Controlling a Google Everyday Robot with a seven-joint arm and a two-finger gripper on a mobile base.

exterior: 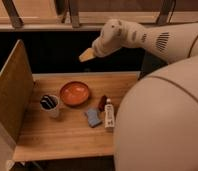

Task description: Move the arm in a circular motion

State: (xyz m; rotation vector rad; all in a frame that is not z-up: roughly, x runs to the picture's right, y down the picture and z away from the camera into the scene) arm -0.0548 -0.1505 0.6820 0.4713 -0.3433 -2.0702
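The cream-white arm [142,37] reaches in from the right across the top of the view, with a perforated vent patch [162,40] on its side. A big rounded segment [162,120] fills the lower right and hides the table's right part. The gripper [86,55] is the small flat tan tip at the arm's left end. It hangs in the air above the table's back edge, above and behind the orange bowl [74,93], touching nothing.
A wooden table [57,137] carries the orange bowl, a white cup [50,105] with dark utensils, a blue sponge [93,117], a small red object [102,102] and a white bottle [109,116]. A wooden panel [11,95] stands upright along the left edge.
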